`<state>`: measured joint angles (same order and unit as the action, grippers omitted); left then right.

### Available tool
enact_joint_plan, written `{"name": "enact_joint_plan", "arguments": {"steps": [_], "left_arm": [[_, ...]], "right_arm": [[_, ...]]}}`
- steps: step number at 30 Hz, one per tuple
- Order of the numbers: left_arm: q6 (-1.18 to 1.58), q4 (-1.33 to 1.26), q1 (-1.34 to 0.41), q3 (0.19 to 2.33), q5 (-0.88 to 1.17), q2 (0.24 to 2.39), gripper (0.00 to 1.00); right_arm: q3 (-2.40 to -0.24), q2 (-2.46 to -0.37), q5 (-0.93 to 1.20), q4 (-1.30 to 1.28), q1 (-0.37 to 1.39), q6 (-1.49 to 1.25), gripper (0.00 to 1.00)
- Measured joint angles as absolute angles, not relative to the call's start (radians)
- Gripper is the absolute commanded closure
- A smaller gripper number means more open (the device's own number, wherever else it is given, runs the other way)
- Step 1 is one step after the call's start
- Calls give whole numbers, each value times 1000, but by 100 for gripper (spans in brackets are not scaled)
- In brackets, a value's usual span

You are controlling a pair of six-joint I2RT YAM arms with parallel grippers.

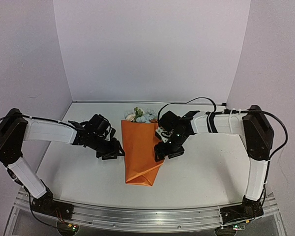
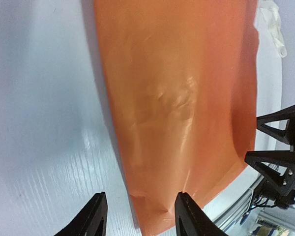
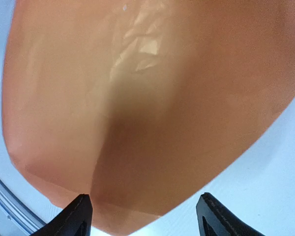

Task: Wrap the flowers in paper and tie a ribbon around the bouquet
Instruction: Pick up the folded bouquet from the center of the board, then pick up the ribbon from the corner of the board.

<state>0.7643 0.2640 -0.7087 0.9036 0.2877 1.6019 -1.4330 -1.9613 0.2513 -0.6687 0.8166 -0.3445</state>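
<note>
At the lower centre of the top view, you find the folded narrow end of the bouquet [image 1: 140,164], an orange paper [image 1: 136,142] cone lying on the white table [image 1: 201,172]. At mid-frame, the left gripper [image 1: 116,151] sits just beside the cone's left edge, jaws parted, holding nothing. The right gripper [image 1: 162,153] sits at the cone's right edge, jaws spread wide, gripping nothing. Farther back, the flowers [image 1: 140,116] protrude from the cone's wide end.

No writing, label, brand or number can be read on the paper [image 1: 139,150] or anywhere else.
</note>
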Motion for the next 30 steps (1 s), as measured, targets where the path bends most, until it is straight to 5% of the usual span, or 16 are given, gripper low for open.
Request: {"name": "enact_joint_plan", "arguments": {"steps": [5,13,30], "left_arm": [[708,279,-690,961,225,1547,1],[639,272,-595,1009,131,1450,0],[556,237,-550,1071,158,1425,0]], "right_arm": [[-1399,-1826,138,-667,798,-404,4],[-1420,-1788,-71,-713,658,-490,8],[-1877,-2203,-138,-816,237,-575,25]]}}
